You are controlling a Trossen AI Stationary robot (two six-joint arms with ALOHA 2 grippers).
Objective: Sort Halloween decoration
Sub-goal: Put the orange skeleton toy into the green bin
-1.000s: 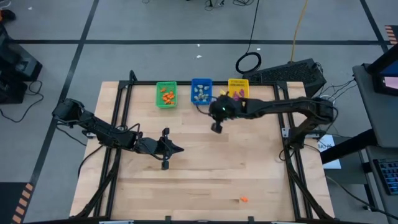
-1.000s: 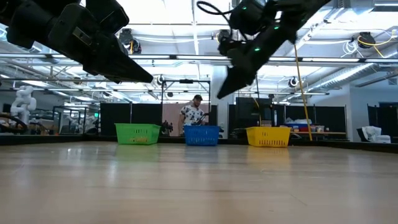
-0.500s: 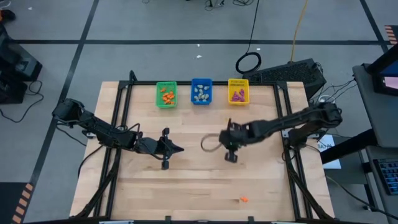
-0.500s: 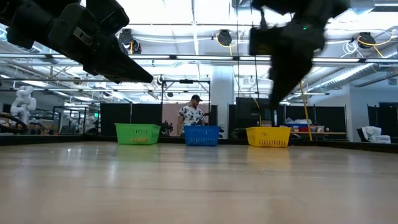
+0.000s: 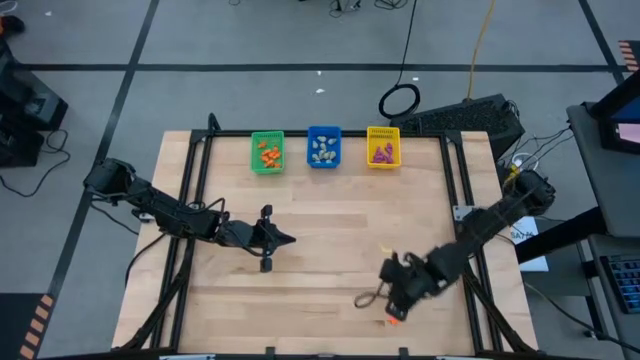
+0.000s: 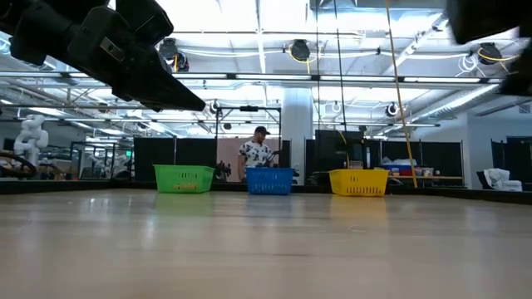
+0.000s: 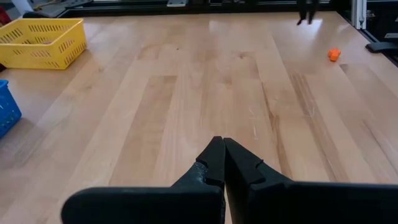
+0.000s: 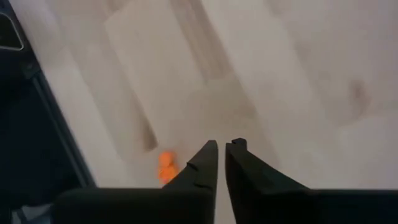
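One orange trinket (image 8: 165, 167) beside the right end effector's (image 8: 221, 163) barely parted fingers, hidden from the low view.

Pale wooden worktop (image 5: 320, 240) of lengthwise planks, edged by a dark frame. Along its far edge stand three slotted plastic bins in a row: green bin (image 5: 267, 152), blue bin (image 5: 323, 147), yellow bin (image 5: 383, 146), each holding small trinkets. A single orange trinket (image 5: 392, 320) lies on the bare wood near the front edge, just beside the right arm's jaws and well apart from the left arm's jaws; the left wrist view shows it far ahead of those jaws.
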